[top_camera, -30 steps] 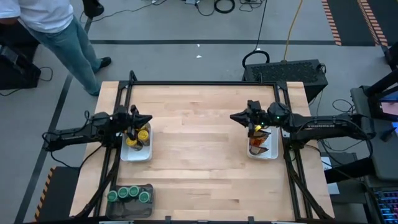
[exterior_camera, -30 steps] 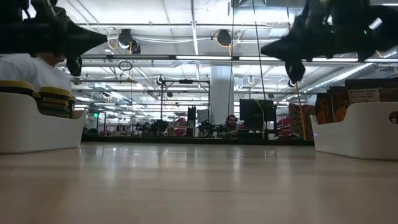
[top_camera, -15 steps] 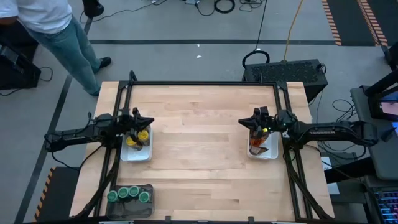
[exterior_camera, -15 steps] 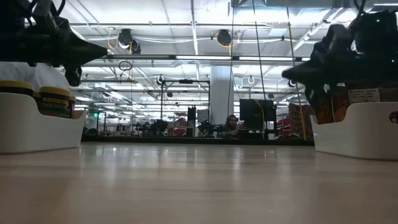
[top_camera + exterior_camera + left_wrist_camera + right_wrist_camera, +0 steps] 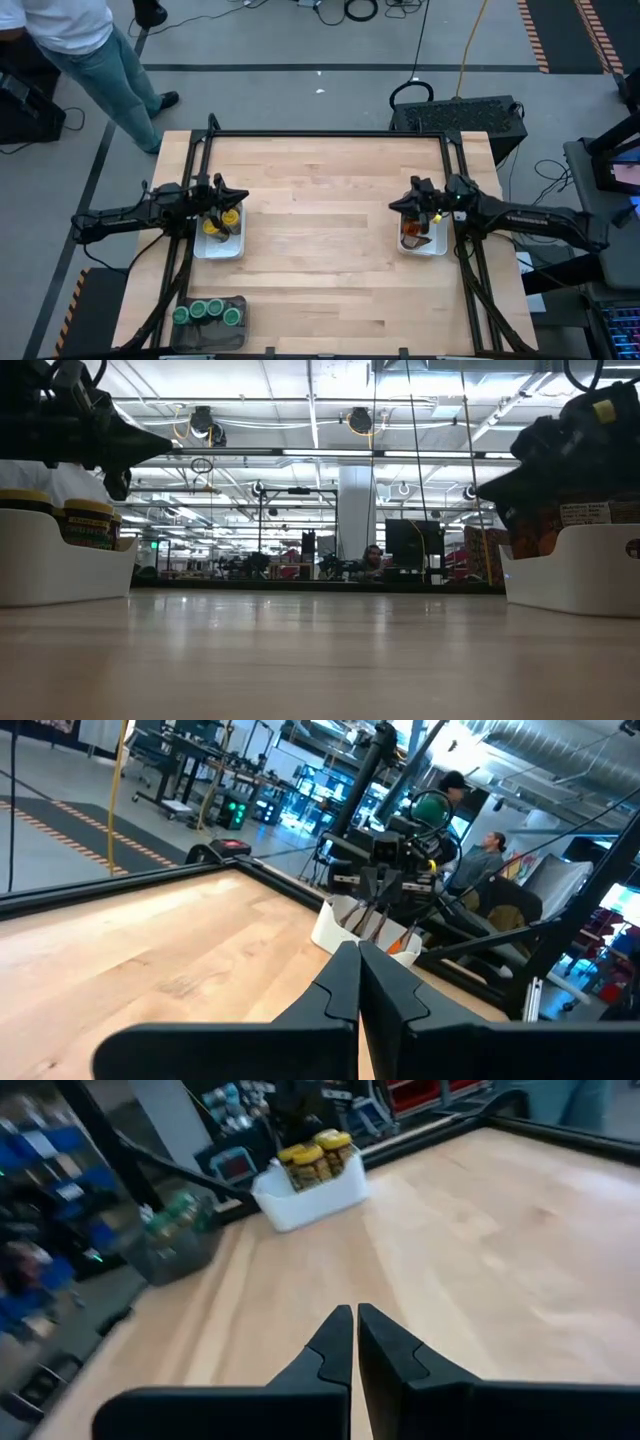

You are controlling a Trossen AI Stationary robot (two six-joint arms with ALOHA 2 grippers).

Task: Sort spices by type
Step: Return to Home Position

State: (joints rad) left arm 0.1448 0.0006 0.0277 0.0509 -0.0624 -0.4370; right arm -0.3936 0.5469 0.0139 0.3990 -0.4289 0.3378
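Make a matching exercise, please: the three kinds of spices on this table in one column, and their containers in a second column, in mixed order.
Column 1:
1. yellow-lid jars
2. green-lid jars
3. orange packets

Column 2:
A. dark grey tray
B. right white tray
C. left white tray

Pairs: 1-C; 2-A; 3-B.

The left claw and the right claw hover shut, each near its white tray.
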